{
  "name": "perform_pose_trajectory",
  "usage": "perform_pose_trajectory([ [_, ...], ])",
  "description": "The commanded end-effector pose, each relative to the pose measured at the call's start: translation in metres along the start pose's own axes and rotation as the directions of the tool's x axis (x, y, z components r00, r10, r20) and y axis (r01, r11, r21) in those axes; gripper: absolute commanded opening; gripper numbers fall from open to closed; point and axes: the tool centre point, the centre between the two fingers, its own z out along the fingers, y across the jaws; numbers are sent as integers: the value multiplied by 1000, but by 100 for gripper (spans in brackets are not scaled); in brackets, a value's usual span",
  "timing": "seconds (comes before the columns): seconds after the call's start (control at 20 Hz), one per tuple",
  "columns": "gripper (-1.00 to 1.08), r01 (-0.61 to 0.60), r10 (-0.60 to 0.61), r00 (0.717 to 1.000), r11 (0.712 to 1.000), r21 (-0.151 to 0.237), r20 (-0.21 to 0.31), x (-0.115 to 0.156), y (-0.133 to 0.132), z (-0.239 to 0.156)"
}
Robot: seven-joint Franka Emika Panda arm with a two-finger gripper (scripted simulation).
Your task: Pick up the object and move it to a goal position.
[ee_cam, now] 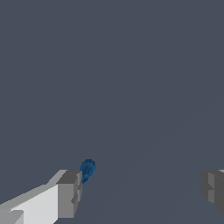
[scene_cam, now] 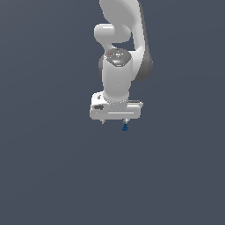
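The object [scene_cam: 125, 127] is a tiny dark blue item, seen just below the fingertip on the exterior view's right. In the wrist view the object [ee_cam: 87, 169] lies on the grey floor close to the tip of one grey finger [ee_cam: 68, 192], near its inner corner. The other finger [ee_cam: 212, 187] stands far away across a wide gap. My white gripper [scene_cam: 114, 121] hangs straight down from the arm and is open, gripper [ee_cam: 140, 190] holding nothing. Whether the near finger touches the object I cannot tell.
A plain dark grey floor [scene_cam: 52, 176] surrounds the arm on all sides. No other objects or a goal marker show in either view.
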Motion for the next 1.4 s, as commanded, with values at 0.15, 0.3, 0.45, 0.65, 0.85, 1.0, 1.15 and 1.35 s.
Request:
perform_pose_trajectory([
  [0.15, 100, -10, 10, 1000, 1000, 2, 0, 1, 5, 1],
  [0.3, 100, -38, 38, 999, 999, 8, -1, 3, 18, 2],
  [0.45, 100, -53, 53, 999, 999, 11, -2, 4, 26, 3],
  [0.65, 100, -53, 53, 999, 999, 11, -1, 4, 25, 3],
  [0.85, 100, -73, 73, 997, 997, 12, 0, 2, 23, 5],
  [1.0, 100, -100, 100, 995, 995, 12, 2, 0, 19, 9],
  [1.15, 100, -136, 136, 991, 991, 13, 4, -3, 14, 13],
  [1.35, 100, -198, 198, 980, 980, 14, 9, -7, 5, 20],
])
